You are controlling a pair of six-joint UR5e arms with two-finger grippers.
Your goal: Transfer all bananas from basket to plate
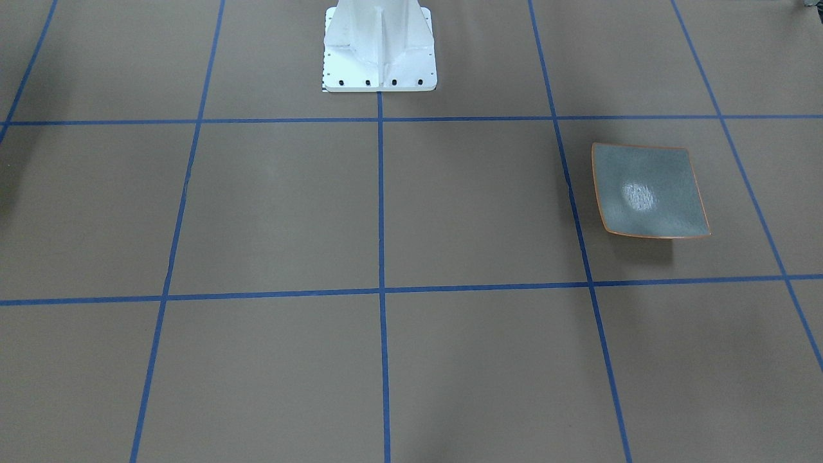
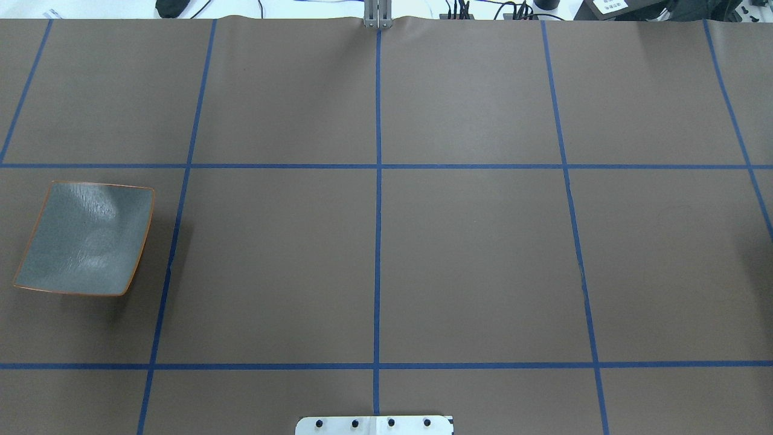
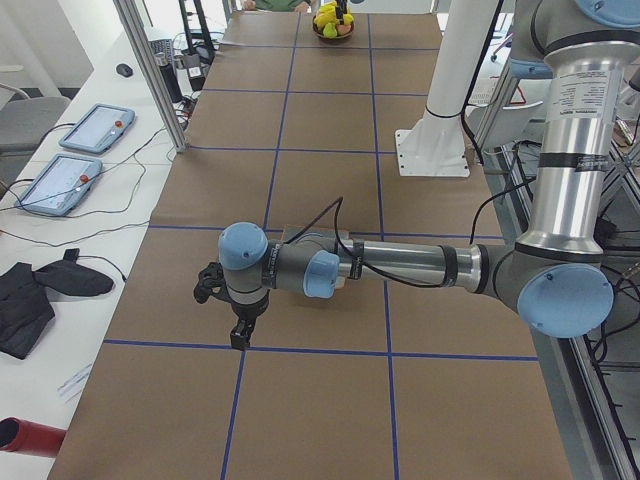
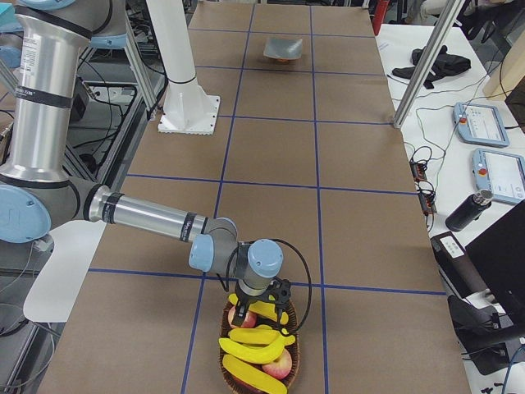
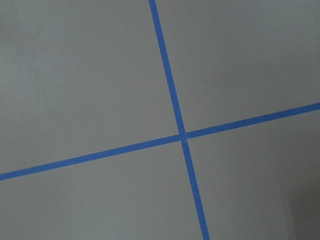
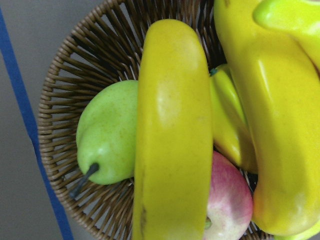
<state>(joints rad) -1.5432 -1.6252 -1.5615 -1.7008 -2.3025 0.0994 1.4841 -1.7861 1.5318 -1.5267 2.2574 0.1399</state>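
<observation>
Looking at the bananas, we find them smooth, curved and yellow, heaped in a round wicker basket with a green pear and a reddish apple at the table's right end. The square, glossy grey-green plate sits well apart at the left end. Both arms reach out level. The right claw points down just over the fruit and the left claw points down over the table. We cannot tell whether either is open.
</observation>
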